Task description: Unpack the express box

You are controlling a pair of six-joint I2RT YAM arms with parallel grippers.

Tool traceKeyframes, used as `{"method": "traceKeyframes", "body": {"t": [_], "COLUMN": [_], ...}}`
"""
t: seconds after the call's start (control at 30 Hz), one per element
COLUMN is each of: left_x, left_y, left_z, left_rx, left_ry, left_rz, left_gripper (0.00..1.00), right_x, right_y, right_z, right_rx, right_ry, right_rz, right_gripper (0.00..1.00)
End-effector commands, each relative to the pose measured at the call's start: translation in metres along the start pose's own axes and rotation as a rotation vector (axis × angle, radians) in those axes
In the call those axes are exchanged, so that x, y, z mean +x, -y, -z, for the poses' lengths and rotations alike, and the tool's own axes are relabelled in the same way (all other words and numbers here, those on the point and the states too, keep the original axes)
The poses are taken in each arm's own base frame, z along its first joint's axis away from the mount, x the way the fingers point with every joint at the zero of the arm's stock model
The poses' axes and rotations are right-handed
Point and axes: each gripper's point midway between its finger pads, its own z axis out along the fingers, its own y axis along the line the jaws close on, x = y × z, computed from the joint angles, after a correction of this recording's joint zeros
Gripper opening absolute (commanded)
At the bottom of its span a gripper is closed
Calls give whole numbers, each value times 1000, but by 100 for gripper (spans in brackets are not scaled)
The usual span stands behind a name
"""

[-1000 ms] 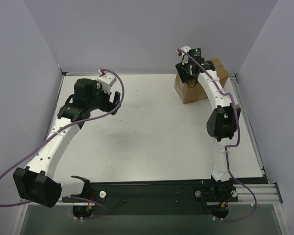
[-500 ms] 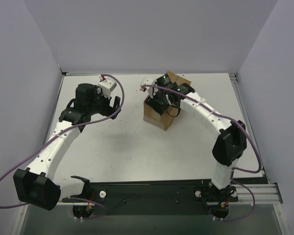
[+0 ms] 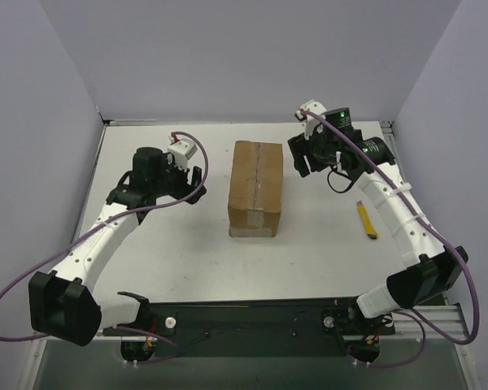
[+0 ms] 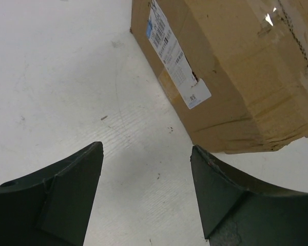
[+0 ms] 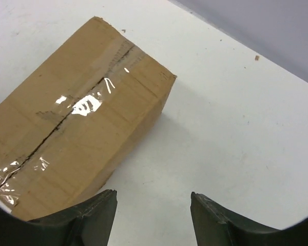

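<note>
Dark fingers of my left gripper (image 4: 146, 154) stand wide apart, nothing between them, well above the white worktop (image 3: 187, 252); my right gripper (image 5: 153, 197) is likewise spread and empty. Between the two, mid-frame in the overhead view, the express box (image 3: 256, 187) lies flat, flaps (image 3: 246, 175) shut, taped seam (image 5: 77, 110) facing up. I judge the seam comes first: steady the labelled side wall (image 4: 177, 61) with the left, work the right along the tape, and avoid crushing the flaps inward.

Express box (image 3: 255, 187): brown cardboard carton, flat on white table near centre, flaps shut, clear tape along top seam (glossy), pale label on left side.
</note>
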Motion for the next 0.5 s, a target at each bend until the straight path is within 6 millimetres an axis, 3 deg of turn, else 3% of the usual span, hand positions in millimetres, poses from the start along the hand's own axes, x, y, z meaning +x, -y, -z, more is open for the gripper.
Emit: {"method": "traceKeyframes", "body": {"t": [0.0, 0.1, 0.27, 0.4, 0.47], "left_x": [11, 19, 42, 57, 58], "left_y": [17, 20, 48, 45, 43], "left_z": [-12, -12, 1, 9, 13], "left_rx": [93, 116, 270, 247, 233], "left_ry": [0, -16, -75, -101, -102], "left_rz": [-18, -44, -122, -157, -168], "left_gripper": [76, 71, 68, 68, 69], "right_x": [39, 54, 44, 2, -12], "right_y": [6, 5, -8, -43, -56], "right_z": [-38, -63, -101, -137, -146], "right_rx": [48, 36, -26, -112, -132], "right_ry": [-139, -195, -203, -153, -130], "right_rz": [-108, -148, -160, -97, -62], "right_gripper": [54, 48, 43, 42, 43]}}
